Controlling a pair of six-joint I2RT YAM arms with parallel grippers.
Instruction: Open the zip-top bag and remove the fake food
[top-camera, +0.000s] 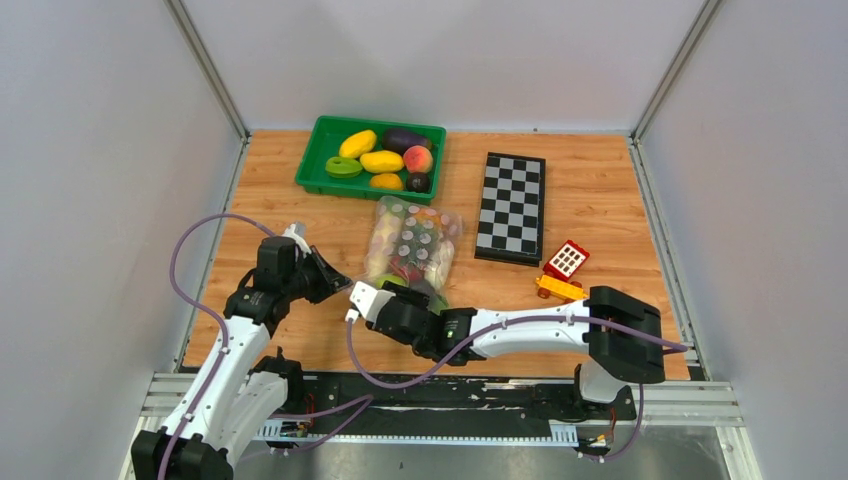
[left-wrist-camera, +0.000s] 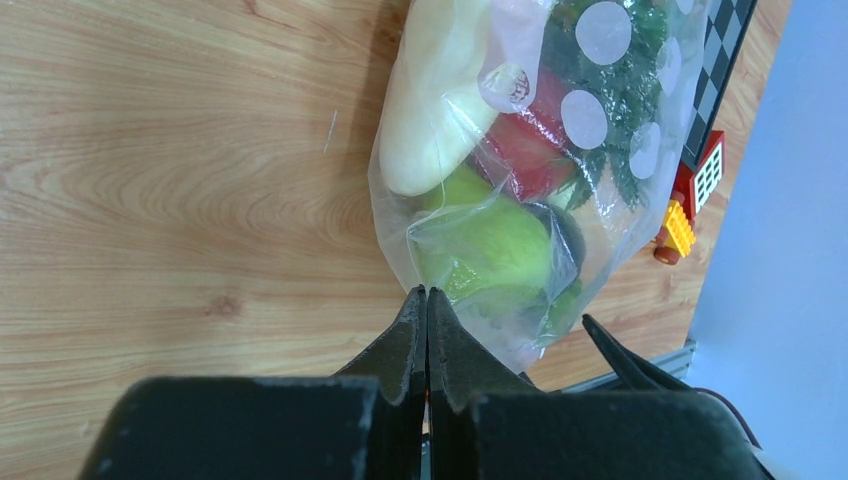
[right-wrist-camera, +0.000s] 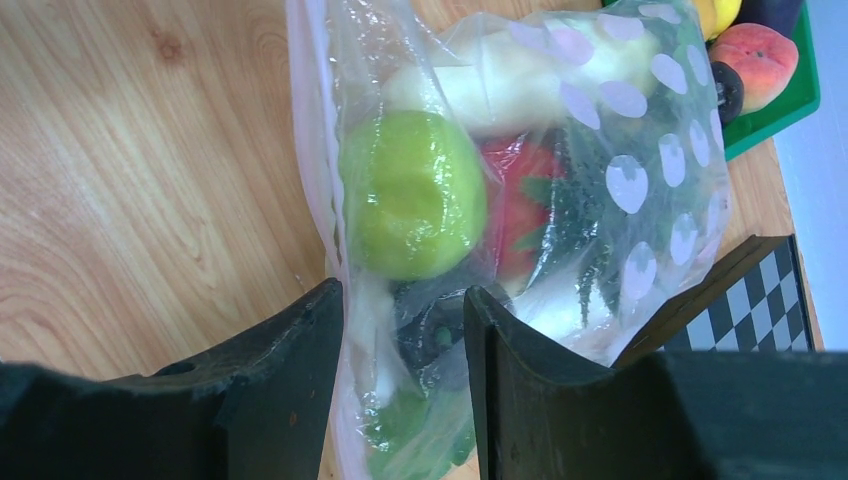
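The zip-top bag (top-camera: 412, 245) lies on the wooden table, clear with pale dots, holding fake food. In the left wrist view I see a white radish (left-wrist-camera: 440, 100), a red apple (left-wrist-camera: 525, 155), a green pear (left-wrist-camera: 490, 245) and a leafy piece (left-wrist-camera: 620, 90) inside it. My left gripper (top-camera: 338, 283) (left-wrist-camera: 427, 295) is shut, its tips pinching the bag's near left edge. My right gripper (top-camera: 415, 297) (right-wrist-camera: 405, 290) is open, with the bag's near end between its fingers, below the pear (right-wrist-camera: 410, 195). The pink zip strip (right-wrist-camera: 305, 150) runs along the bag's near edge.
A green tray (top-camera: 320, 150) with yellow fruits, an eggplant and a peach stands just behind the bag. A chessboard (top-camera: 511, 207) lies right of the bag, with a red-yellow toy car (top-camera: 563, 270) near it. Grey walls enclose the table.
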